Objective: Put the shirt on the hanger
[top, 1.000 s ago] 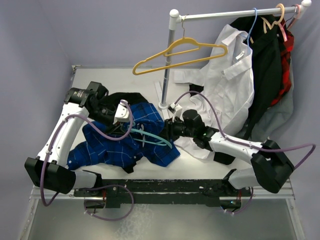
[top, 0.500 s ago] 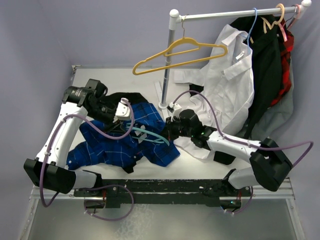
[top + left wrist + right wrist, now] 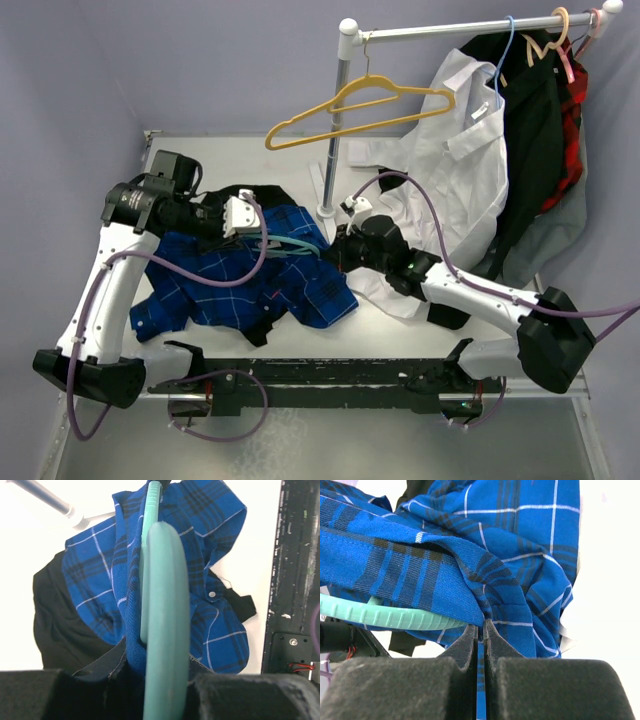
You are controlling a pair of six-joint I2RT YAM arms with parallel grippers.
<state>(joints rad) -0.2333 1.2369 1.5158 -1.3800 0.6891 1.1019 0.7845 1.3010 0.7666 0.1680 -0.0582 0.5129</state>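
Observation:
The blue plaid shirt (image 3: 235, 280) lies bunched on the table between my two grippers. The teal hanger (image 3: 290, 245) runs inside it near the collar. My left gripper (image 3: 245, 228) is shut on the hanger (image 3: 162, 630), with a fold of the shirt (image 3: 210, 570) pressed beside it. My right gripper (image 3: 335, 256) is shut on an edge of the shirt (image 3: 445, 565), and the hanger's curved teal bar (image 3: 385, 616) passes under the cloth just left of its fingertips (image 3: 470, 637).
A black garment (image 3: 255, 195) lies under the shirt's far side. A rack pole (image 3: 335, 130) stands behind, its rail holding a yellow hanger (image 3: 350, 105), a white shirt (image 3: 460, 160), and dark and red garments (image 3: 545, 110). The table's dark front rail (image 3: 330, 370) runs below.
My left arm has swung up and left, lifting the hanger and pulling the shirt's left part flatter. My right gripper has moved slightly up with its hold on the shirt edge.

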